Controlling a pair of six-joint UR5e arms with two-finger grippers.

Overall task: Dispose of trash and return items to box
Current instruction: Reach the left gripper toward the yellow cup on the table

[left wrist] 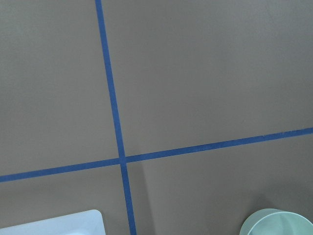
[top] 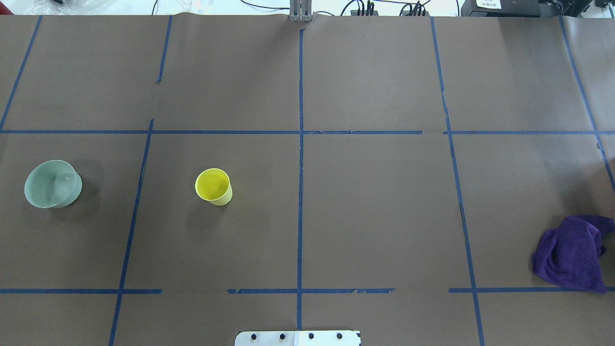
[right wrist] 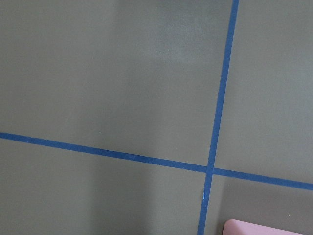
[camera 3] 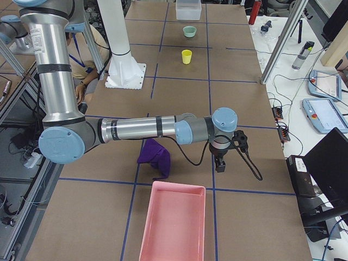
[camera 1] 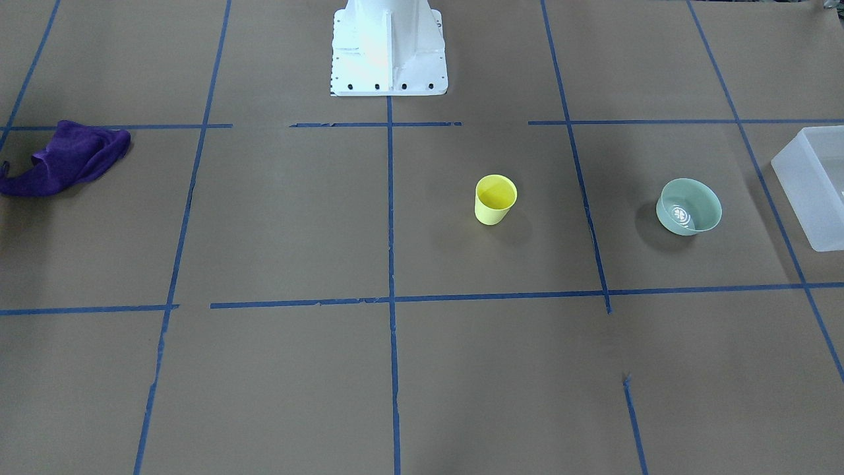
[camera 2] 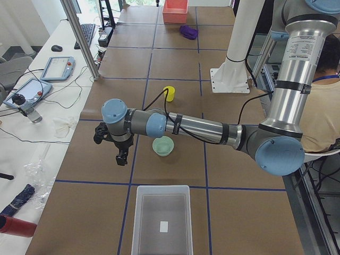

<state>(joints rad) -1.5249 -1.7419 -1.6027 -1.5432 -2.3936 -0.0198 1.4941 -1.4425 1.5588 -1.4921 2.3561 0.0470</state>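
A small yellow cup (camera 1: 495, 198) stands upright on the brown table, also in the overhead view (top: 214, 186). A pale mint-green bowl (camera 1: 689, 206) stands to its side toward the robot's left (top: 53, 184); its rim shows in the left wrist view (left wrist: 276, 223). The frosted-white box (camera 2: 162, 223) stands at the table's left end (camera 1: 814, 185), apparently empty. My left gripper (camera 2: 121, 156) hangs beside the bowl, apart from it. My right gripper (camera 3: 220, 163) hangs near the pink bin. I cannot tell whether either is open or shut.
A crumpled purple cloth (top: 571, 252) lies toward the table's right end (camera 3: 154, 155). A pink bin (camera 3: 174, 223) stands past it at that end. The white robot base (camera 1: 389, 49) is at the table's rear middle. Blue tape lines cross the table.
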